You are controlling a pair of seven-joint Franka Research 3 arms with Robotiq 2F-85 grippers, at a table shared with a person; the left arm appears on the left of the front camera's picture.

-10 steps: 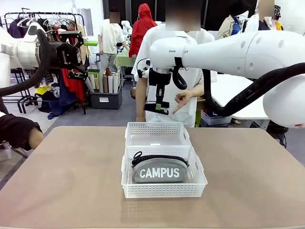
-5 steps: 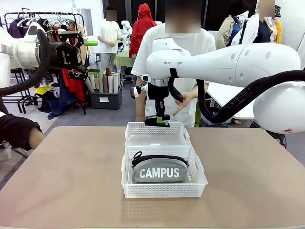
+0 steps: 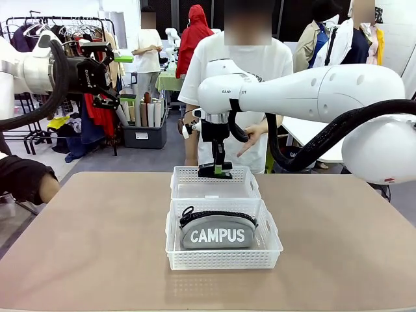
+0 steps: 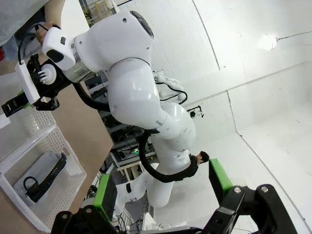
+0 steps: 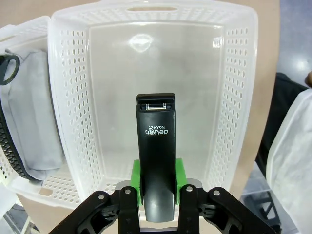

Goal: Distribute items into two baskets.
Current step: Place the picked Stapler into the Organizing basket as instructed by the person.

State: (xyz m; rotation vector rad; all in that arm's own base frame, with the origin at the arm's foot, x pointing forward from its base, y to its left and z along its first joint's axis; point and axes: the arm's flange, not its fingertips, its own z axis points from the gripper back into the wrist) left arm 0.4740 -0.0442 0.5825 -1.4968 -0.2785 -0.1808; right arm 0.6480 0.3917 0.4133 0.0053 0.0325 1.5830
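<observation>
My right gripper [image 3: 217, 162] is shut on the black stapler [image 3: 213, 173] and holds it just over the far white basket [image 3: 195, 190]. In the right wrist view the stapler [image 5: 156, 141] stands between the green pads [image 5: 137, 178] of the right gripper [image 5: 157, 184], above that basket's bare floor [image 5: 195, 87]. The grey "CAMPUS" pouch [image 3: 218, 231] lies in the near basket [image 3: 266, 250], and part of the pouch [image 5: 29, 122] shows at the left of the right wrist view. My left gripper [image 3: 109, 70] hangs open and high at the left, its own view showing the left gripper [image 4: 163, 192] with nothing in it.
A person in a white shirt stands at the far side, one hand [image 3: 250, 135] pointing down near my right arm. The two baskets touch end to end on the brown table [image 3: 91, 240]. A dark sleeve [image 3: 23, 179] rests at the table's left edge.
My right arm has come down with the stapler, from waist height of the person to just over the far basket. The left arm has not moved.
</observation>
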